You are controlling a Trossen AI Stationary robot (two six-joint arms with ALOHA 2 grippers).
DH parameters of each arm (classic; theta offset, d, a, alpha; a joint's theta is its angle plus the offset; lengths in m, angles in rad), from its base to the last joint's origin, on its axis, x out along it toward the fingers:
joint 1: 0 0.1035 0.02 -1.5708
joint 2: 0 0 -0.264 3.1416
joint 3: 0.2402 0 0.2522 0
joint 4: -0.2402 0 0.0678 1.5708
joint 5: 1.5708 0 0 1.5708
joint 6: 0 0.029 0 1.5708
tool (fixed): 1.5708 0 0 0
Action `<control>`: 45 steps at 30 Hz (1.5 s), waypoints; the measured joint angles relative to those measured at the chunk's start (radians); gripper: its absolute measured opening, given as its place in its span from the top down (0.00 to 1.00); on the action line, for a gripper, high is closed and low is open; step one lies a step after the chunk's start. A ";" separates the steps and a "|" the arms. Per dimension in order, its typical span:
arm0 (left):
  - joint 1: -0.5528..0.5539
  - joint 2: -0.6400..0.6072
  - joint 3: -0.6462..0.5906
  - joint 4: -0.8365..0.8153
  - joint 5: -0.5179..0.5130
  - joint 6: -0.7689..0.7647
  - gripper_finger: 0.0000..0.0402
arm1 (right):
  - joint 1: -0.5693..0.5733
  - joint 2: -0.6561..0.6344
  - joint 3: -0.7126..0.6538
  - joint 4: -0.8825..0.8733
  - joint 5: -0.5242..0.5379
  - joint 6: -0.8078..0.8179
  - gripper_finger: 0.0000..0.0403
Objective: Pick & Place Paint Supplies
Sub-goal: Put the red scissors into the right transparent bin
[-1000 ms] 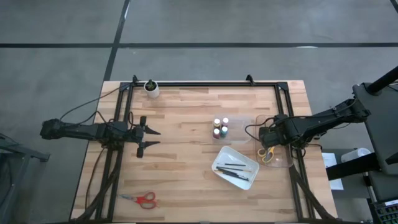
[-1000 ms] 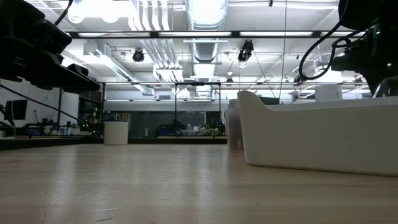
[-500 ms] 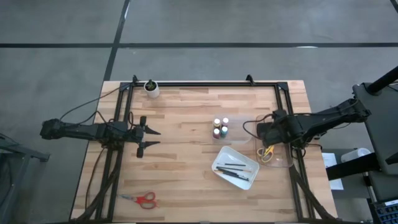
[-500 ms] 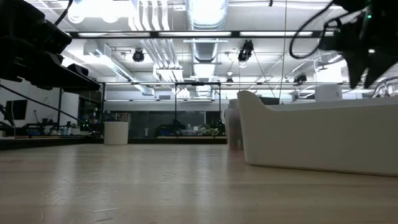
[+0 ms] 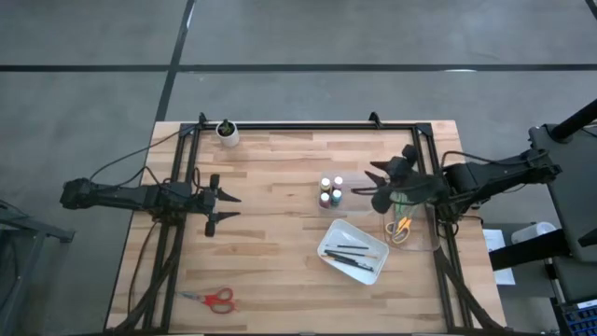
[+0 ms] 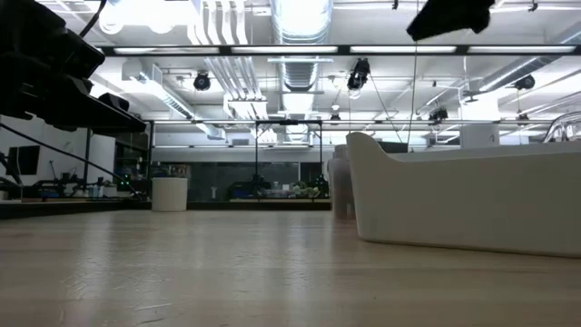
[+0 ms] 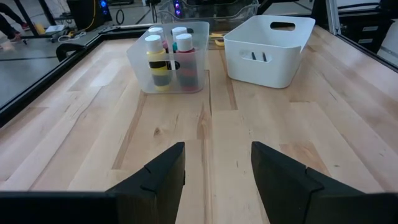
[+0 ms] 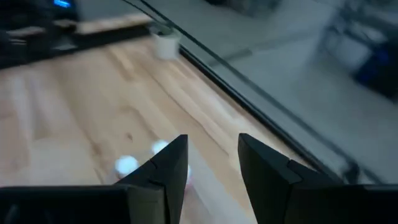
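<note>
**Hovering right gripper above the clear bin, left arm parked**

Looking straight down, the high view alone takes in the whole table: the right gripper (image 5: pixel 376 183) hangs with its two fingers parted and nothing between them, just beside the near rim of the clear bin (image 5: pixel 424 245), on the side facing the paint bottles (image 5: pixel 330 191). Yellow-handled scissors (image 5: pixel 400 229) lie inside that bin, close under the right arm's wrist. The bottles stand in a small clear holder between the gripper and the table's middle. The white tray (image 5: pixel 326 251) sits just beside the bin and holds thin dark brushes (image 5: pixel 352 254). Red-handled scissors (image 5: pixel 214 299) lie well apart from the bin, near the front edge of the table on the left arm's side.

The left wrist view adds what the overhead cannot: the bottles' pale caps and a yellow-and-black bottle (image 7: pixel 157 58) at the front of the holder, the tray beside it.

The left gripper (image 5: pixel 224 207) rests low and level, fingers apart and empty, well apart from the bin. The right arm reaches in nearly level from the table's edge.
</note>
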 joint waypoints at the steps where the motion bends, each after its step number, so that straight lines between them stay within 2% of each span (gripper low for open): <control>1: 0.000 0.000 0.000 0.000 0.000 0.000 0.54 | 0.000 -0.018 -0.020 0.056 -0.015 -0.066 0.66; 4: 0.000 0.000 0.000 0.000 0.000 0.000 0.54 | -0.001 -0.068 -0.102 0.218 -0.059 -0.224 0.66; 7: 0.000 0.000 0.000 0.000 0.000 0.000 0.54 | -0.001 -0.133 -0.228 0.467 -0.093 -0.419 0.66; 11: 0.000 0.000 0.000 0.000 0.000 0.000 0.54 | -0.022 -0.255 -0.393 0.817 -0.339 -0.719 0.66; 13: 0.000 0.000 0.000 0.000 0.000 0.000 0.54 | -0.033 -0.329 -0.451 0.896 -0.362 -0.751 0.66; 16: 0.000 0.000 0.000 0.000 0.000 0.000 0.54 | -0.039 -0.446 -0.509 0.894 -0.321 -0.697 0.66; 21: 0.000 0.000 0.000 0.000 0.000 0.000 0.54 | -0.031 -0.587 -0.570 0.860 -0.357 -0.690 0.66; 25: 0.000 0.000 0.000 0.000 0.000 0.000 0.54 | -0.031 -0.708 -0.576 0.712 -0.355 -0.668 0.66; 31: 0.000 0.000 0.000 0.000 0.000 0.000 0.54 | -0.031 -0.833 -0.573 0.482 -0.359 -0.512 0.66; 36: 0.000 0.000 0.000 0.000 0.000 0.000 0.54 | -0.031 -0.892 -0.583 0.478 -0.365 -0.576 0.66; 40: 0.000 0.000 0.000 0.000 0.000 0.000 0.54 | -0.031 -0.967 -0.617 0.558 -0.426 -0.650 0.66; 45: 0.000 0.002 0.000 0.000 0.000 0.000 0.54 | -0.030 -0.962 -0.655 0.630 -0.538 -0.725 0.66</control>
